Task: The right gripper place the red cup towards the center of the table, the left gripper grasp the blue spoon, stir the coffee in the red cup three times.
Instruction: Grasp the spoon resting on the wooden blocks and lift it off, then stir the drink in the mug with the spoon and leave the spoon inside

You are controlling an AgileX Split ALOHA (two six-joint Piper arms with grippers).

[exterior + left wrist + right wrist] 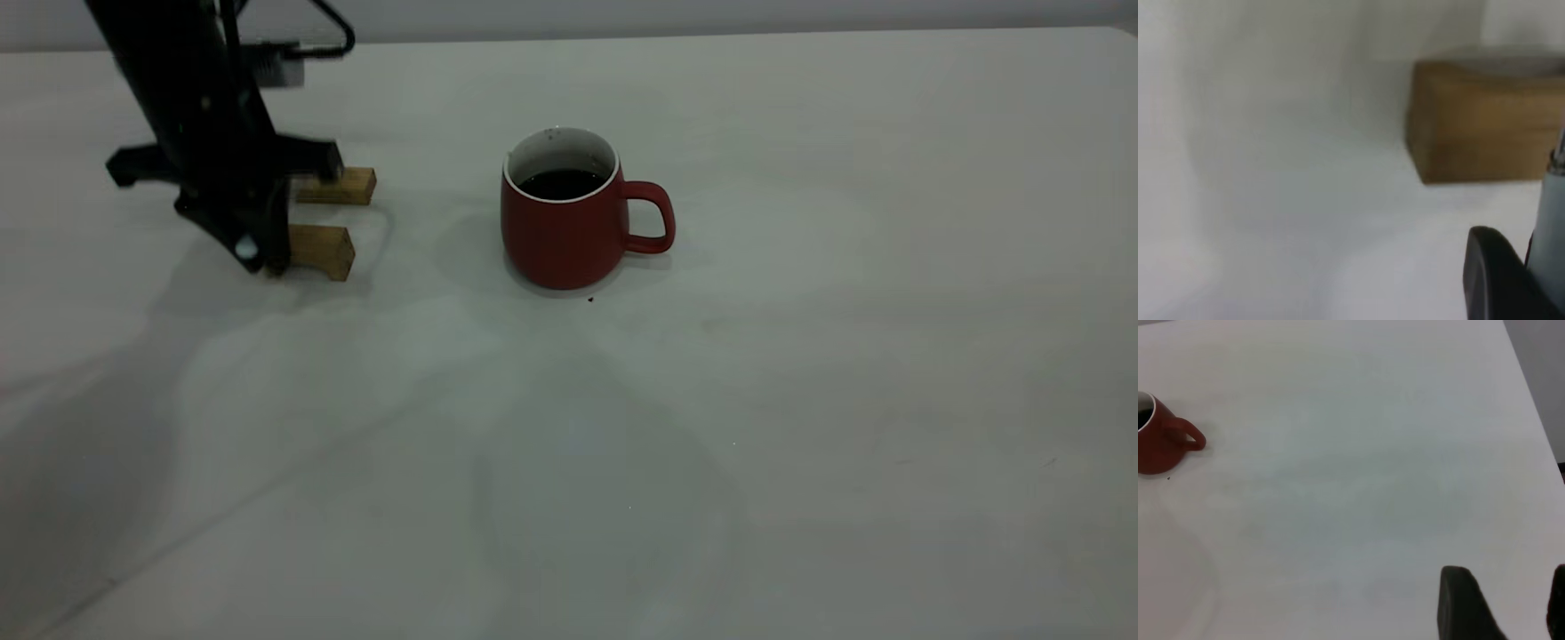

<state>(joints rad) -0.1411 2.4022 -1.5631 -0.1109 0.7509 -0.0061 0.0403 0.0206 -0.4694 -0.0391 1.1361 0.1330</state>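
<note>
The red cup [569,233] stands upright near the middle of the table [800,400], its handle toward the right, with dark coffee [562,183] inside. My left gripper [256,251] is down at the two tan wooden blocks at the far left. In the left wrist view a pale grey-blue strip, the blue spoon [1553,220], runs close beside the gripper's dark tip; the arm hides most of it in the exterior view. My right gripper [1508,603] is open and empty over bare table, far from the red cup [1161,443], and outside the exterior view.
Two tan wooden blocks [324,249] [342,187] lie side by side under the left arm; one shows close up in the left wrist view [1485,123]. A tiny dark speck [590,300] lies just in front of the cup. The table's right edge [1538,420] shows in the right wrist view.
</note>
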